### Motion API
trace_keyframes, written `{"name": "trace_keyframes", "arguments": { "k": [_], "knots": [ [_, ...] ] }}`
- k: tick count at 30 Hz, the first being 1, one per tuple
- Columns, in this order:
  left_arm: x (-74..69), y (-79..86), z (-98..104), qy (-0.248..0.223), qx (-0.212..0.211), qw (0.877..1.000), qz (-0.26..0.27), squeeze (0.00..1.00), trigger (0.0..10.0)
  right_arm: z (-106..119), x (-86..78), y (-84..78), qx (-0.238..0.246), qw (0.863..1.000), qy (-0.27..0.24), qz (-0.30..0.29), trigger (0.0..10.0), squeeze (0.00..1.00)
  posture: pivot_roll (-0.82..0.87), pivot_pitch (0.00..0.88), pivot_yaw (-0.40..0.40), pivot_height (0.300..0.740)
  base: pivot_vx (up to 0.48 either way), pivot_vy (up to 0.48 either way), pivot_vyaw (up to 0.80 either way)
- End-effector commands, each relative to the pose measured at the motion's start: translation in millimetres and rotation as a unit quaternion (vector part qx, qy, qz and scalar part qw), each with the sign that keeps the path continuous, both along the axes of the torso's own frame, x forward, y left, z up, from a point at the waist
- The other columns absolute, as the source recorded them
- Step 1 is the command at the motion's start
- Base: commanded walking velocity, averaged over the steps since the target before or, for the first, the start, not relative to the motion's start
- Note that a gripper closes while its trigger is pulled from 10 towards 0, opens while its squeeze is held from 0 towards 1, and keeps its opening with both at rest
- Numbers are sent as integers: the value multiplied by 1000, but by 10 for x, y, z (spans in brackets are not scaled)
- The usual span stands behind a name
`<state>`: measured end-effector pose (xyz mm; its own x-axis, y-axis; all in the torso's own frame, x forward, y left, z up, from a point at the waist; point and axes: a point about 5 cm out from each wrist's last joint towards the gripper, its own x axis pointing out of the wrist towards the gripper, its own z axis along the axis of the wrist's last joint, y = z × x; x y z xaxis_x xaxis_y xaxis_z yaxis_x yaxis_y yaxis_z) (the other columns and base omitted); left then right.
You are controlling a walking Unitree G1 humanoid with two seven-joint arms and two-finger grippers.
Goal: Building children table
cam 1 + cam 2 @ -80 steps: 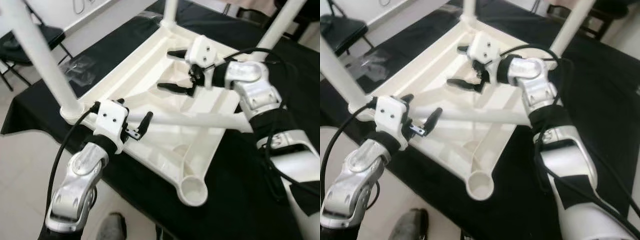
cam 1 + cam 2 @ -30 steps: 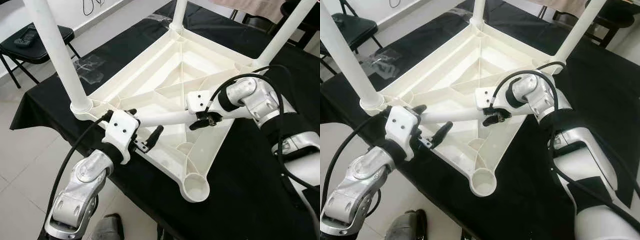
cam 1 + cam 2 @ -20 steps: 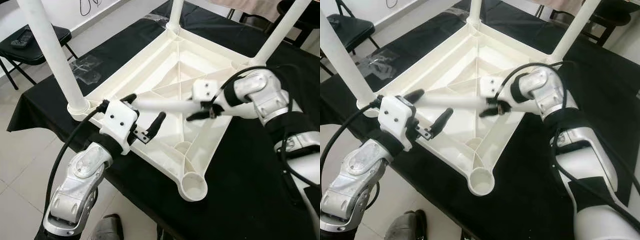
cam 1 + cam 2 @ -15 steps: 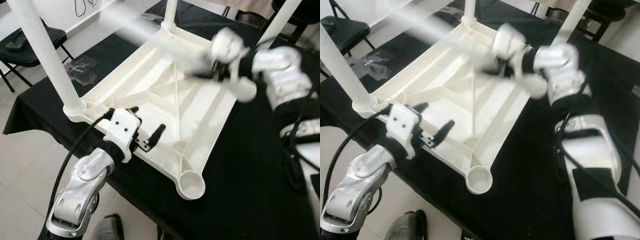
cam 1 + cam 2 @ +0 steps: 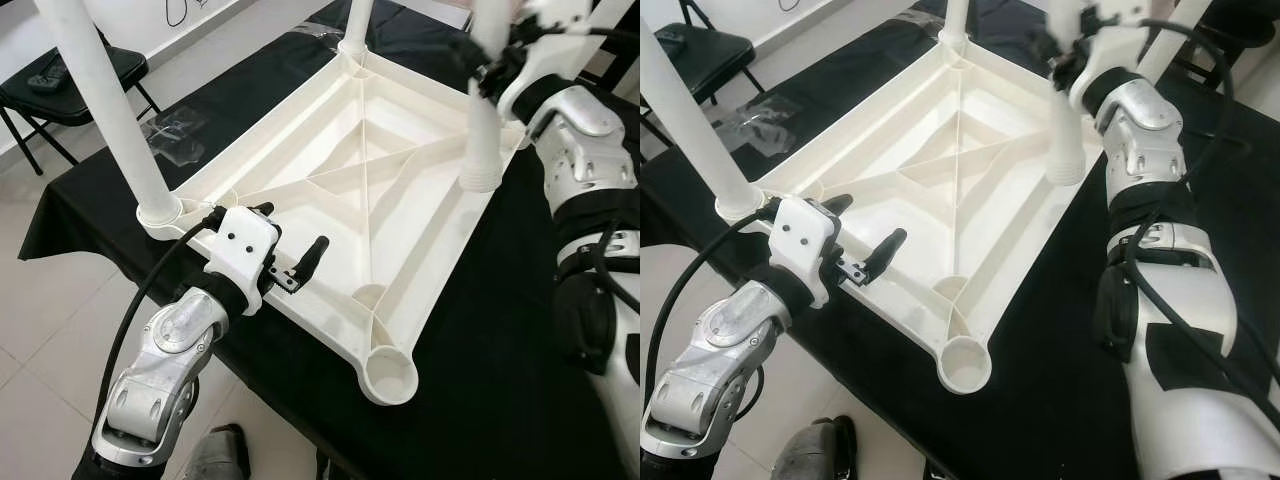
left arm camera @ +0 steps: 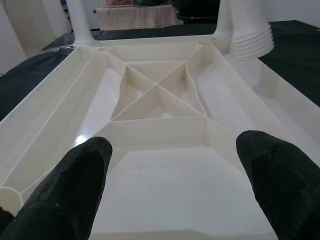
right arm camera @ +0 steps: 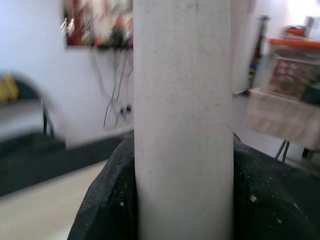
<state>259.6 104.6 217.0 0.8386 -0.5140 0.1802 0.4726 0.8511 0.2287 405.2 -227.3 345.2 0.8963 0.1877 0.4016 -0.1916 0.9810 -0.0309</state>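
The white tabletop (image 5: pixel 330 190) lies upside down on a black-covered table (image 5: pixel 520 330). The right gripper (image 5: pixel 1072 45) clamps a loose white table leg (image 5: pixel 482 110) upright above the right edge. The left gripper (image 5: pixel 290 245), fingers spread wide, hovers at the near rim beside a socketed leg.

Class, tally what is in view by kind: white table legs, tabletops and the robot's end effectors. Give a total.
White table legs: 4 (three socketed legs, one held leg)
Tabletop: 1
End effectors: 2 (left end effector open, right end effector shut on the held leg)
Total: 7
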Motion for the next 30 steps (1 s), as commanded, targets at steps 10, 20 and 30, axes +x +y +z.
{"name": "trace_keyframes", "arguments": {
  "k": [10,20,30],
  "knots": [
    [32,-8,-32,21,-20,999,18,0,10000,-109,-44,91,107,993,-29,24,10000,0,55,212,-122,740,0,0,0],
    [98,33,-121,40,-8,998,58,0,10000,-321,-61,210,81,997,-13,7,10000,0,37,211,-116,740,0,0,0],
    [152,73,-135,50,-9,996,71,0,10000,-551,-115,348,82,996,16,20,10000,0,34,204,-109,740,0,0,-80]
  ]
}}
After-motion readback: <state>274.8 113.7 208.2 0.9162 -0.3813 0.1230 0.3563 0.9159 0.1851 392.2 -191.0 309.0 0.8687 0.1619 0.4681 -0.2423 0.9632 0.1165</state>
